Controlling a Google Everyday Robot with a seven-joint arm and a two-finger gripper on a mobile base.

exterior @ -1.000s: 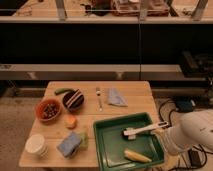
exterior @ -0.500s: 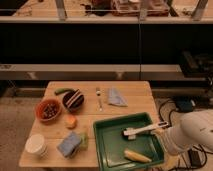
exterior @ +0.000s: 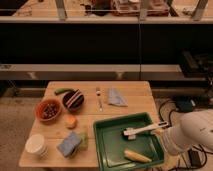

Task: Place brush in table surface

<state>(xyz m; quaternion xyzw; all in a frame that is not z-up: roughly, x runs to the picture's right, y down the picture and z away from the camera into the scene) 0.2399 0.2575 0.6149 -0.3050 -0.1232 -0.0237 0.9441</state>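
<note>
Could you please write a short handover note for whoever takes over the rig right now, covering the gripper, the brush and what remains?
Gripper: at the right side of the green tray, by the handle end of the brush. I cannot tell if it has a grip.
Brush: partly inside the tray's outline, bristle head toward the tray's middle, handle pointing right. A yellowish wedge lies in the tray nearer the front.
Done: nothing placed; the brush is not on the table surface.
Left: secure the brush, lift it out of the tray and set it on bare wood, probably the strip behind the tray.
</note>
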